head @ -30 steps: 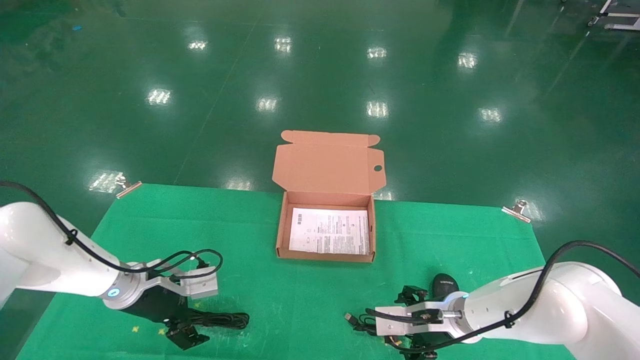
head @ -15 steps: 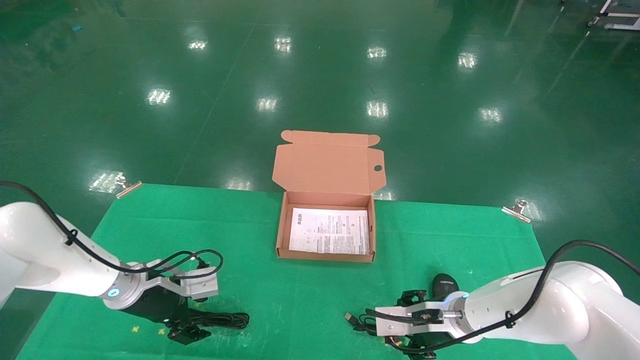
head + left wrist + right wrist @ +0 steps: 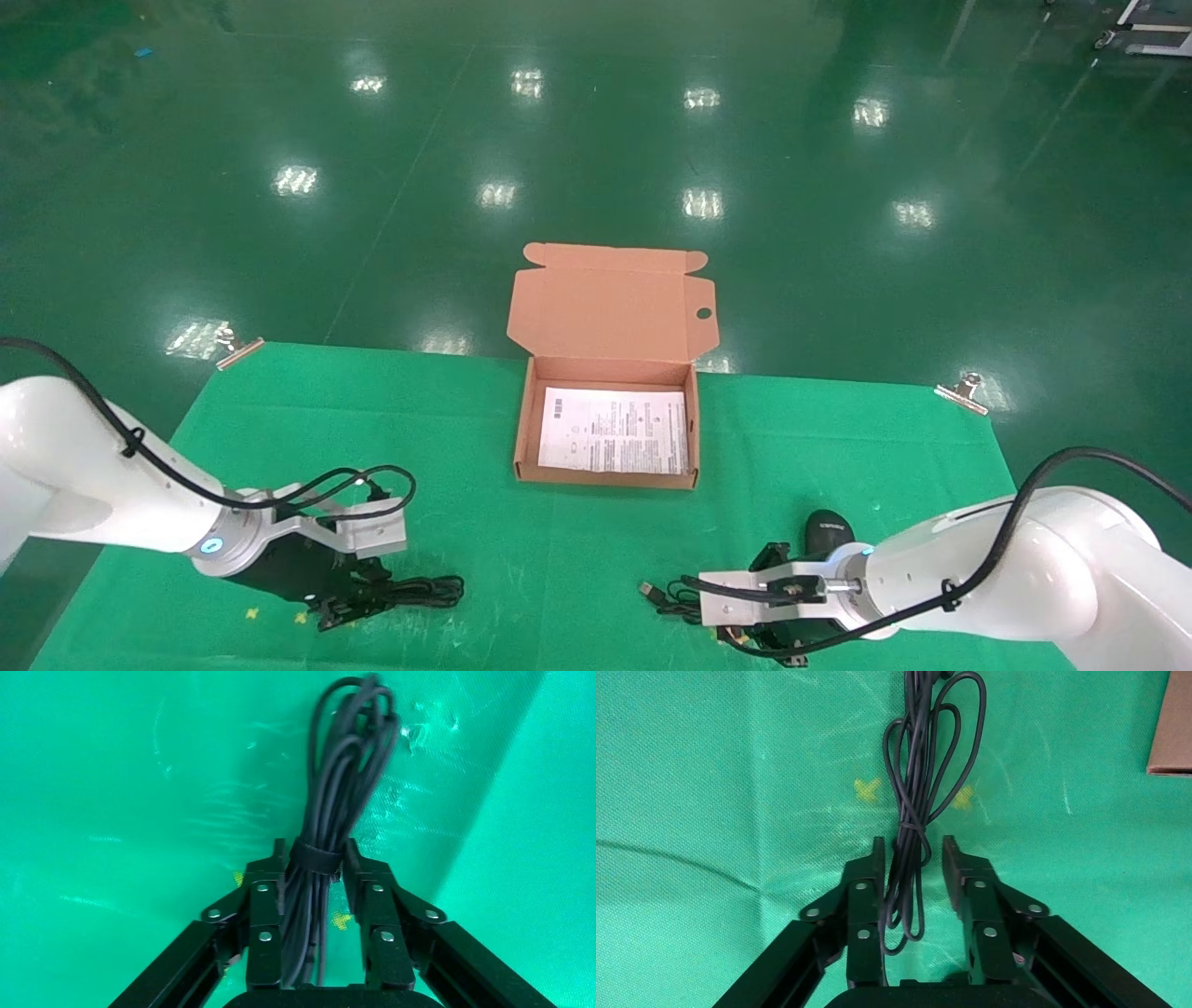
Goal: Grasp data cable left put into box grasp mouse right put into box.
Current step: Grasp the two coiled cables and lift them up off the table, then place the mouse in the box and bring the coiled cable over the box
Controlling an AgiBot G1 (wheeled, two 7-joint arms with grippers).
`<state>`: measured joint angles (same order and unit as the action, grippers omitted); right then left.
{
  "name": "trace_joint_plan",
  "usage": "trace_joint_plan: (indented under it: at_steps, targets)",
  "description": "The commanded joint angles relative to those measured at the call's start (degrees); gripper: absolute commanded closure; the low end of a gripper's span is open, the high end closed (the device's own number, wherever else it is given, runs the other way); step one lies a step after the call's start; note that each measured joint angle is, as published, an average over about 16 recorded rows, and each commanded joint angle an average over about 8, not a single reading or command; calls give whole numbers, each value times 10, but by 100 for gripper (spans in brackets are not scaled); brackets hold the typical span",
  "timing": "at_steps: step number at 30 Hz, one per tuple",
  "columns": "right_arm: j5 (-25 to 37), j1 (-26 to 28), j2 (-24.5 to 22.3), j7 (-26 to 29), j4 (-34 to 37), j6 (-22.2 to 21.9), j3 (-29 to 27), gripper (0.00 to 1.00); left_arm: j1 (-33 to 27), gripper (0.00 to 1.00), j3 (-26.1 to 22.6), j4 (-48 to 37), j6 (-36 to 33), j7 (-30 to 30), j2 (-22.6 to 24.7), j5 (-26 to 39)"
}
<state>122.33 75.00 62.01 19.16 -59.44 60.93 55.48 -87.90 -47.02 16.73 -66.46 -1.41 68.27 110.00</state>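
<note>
we see the left pincer low on the green bench, and it is still closing on the data cable. its two fingers close in on the bundle from both sides, right at the black strap. the rest of the bundle runs out past the fingertips and lies on the cloth.

the right pincer is low on the bench too. its fingers are a little apart, with the thin cord of the mouse lying between them. one finger is right against the cord, and the other has a small gap beside it. the mouse sits on the cloth just behind this pincer, partly hidden by the arm.

the box is open and sits farther out, ahead of both pincers and between them. a white sheet lies flat inside it, and the lid stands up at the back.
</note>
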Motion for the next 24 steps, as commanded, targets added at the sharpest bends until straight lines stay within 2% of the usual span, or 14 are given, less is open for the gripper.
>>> trace_joint_plan:
  at_steps: [1,15,19,24]
  targets:
    - [0,0,0,0,0,0,0,100,0,100,0,0,0,0,0,0]
    - [-3,6,-8,5,-9,5,-4,100,-4,100,1,8,-5,7,-9,-2]
    - [-10,19,-36,24,-46,20,-17,100,-11,100,3,32,-12,22,-30,-3]
    - [-9,36,-89,76,-123,38,-42,100,-19,100,9,85,-17,29,-66,-7]
